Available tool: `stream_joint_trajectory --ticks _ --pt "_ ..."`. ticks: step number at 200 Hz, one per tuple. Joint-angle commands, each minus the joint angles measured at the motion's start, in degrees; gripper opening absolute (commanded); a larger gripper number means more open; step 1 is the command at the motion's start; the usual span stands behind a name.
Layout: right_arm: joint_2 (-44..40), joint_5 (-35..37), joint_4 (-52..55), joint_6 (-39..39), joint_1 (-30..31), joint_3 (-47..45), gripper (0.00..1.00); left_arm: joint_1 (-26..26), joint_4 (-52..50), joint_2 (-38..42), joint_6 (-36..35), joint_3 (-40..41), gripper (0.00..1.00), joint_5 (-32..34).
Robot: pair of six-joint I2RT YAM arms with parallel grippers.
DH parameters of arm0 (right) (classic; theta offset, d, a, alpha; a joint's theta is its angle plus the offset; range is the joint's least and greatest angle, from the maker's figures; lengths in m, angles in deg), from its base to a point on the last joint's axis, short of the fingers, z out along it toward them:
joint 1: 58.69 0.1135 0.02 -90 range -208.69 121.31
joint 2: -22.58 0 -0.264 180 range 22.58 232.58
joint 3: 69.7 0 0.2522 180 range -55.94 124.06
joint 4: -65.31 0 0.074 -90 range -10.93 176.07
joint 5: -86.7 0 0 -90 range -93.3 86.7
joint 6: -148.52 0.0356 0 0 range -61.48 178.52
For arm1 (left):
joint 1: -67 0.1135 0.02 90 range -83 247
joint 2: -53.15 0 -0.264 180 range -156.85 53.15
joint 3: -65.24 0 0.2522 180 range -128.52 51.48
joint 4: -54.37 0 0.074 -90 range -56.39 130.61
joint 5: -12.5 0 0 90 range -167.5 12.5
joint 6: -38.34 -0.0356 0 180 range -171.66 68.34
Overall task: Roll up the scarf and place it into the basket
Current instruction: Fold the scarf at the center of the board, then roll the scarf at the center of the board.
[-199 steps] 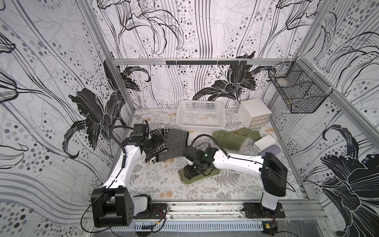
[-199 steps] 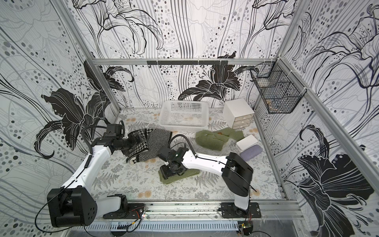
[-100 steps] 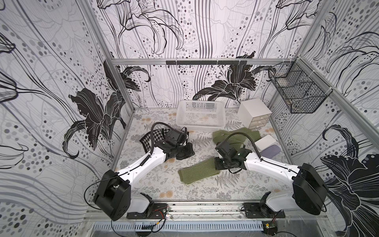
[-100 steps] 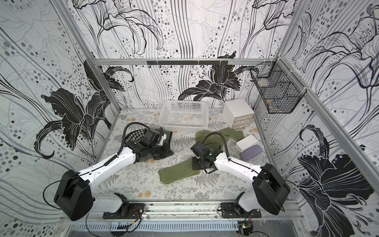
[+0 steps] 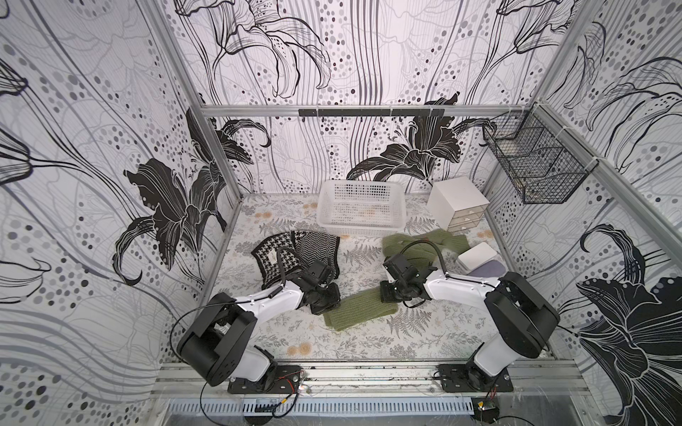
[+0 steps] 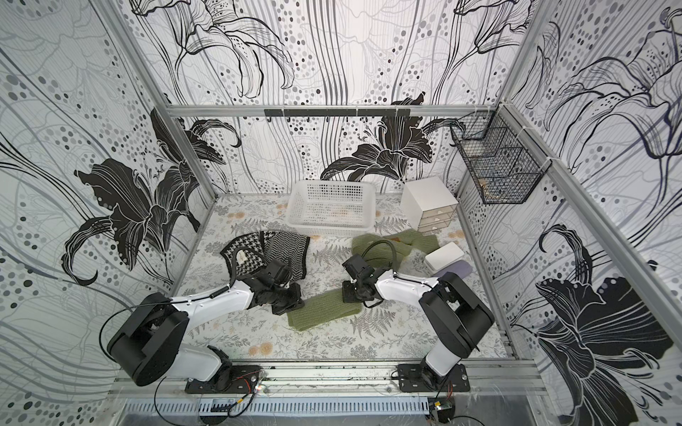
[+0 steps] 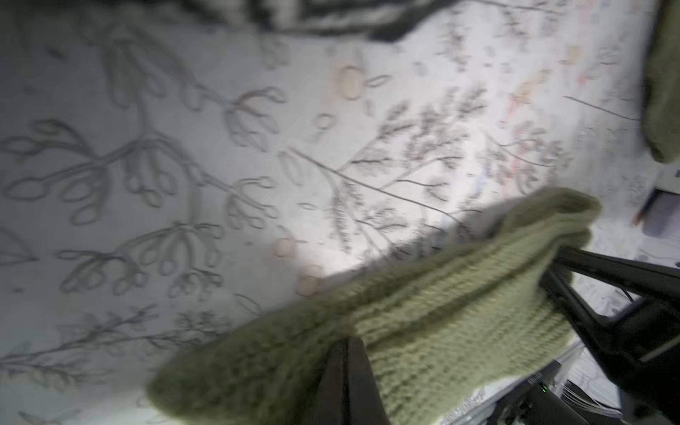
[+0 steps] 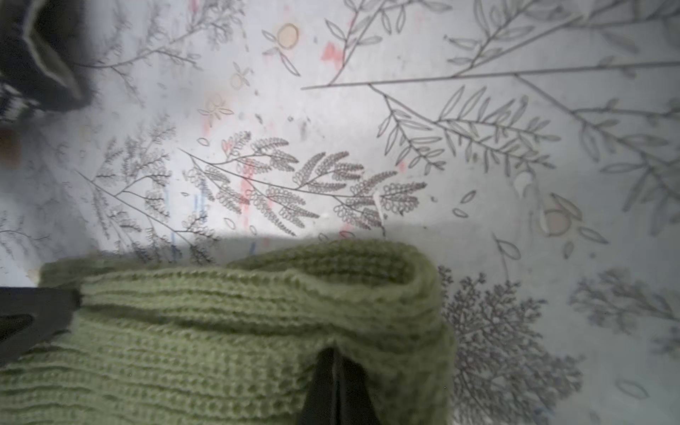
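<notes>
Lily-patterned walls are enclosing a fern-printed counter. The left claw is pinching the left edge of the green scarf lying on it, the right claw is pinching the right edge, and the white basket is sitting at the back.

My left gripper is at the left end of the green knitted scarf, my right gripper at its right end; white perforated plastic basket behind it; black-and-white patterned cloth behind-left.
</notes>
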Motion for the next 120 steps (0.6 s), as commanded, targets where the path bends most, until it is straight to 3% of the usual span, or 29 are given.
stream_joint_trajectory --ticks 1,31,49,56,73,81,120 --pt "1.1 -0.5 -0.4 -1.8 -0.4 0.4 0.0 1.2 3.2 -1.2 -0.9 0.0 0.0 1.7" --pt "-4.6 1.8 3.2 -2.5 -0.4 1.5 0.0 1.2 -3.3 1.3 -4.4 -6.0 0.0 4.0" --pt "-7.7 3.0 6.4 -2.6 -0.6 1.2 0.23 1.3 -6.4 3.3 -6.3 -9.7 0.0 4.6" --pt "-8.6 3.3 7.3 -2.6 -0.6 0.8 0.29 1.2 -6.9 3.5 -6.8 -10.9 0.08 3.8" --pt "-10.2 3.2 8.0 -2.5 -0.8 -0.7 0.34 0.7 -7.0 3.0 -7.8 -13.5 0.31 1.8" --pt "-10.7 3.1 8.3 -2.2 -1.0 -1.4 0.35 0.1 -6.5 2.3 -8.2 -14.5 0.36 1.1" --pt "-11.3 1.4 7.4 -1.5 -2.2 -3.9 0.41 -3.7 -4.5 -2.2 -7.9 -19.7 0.37 -1.0"
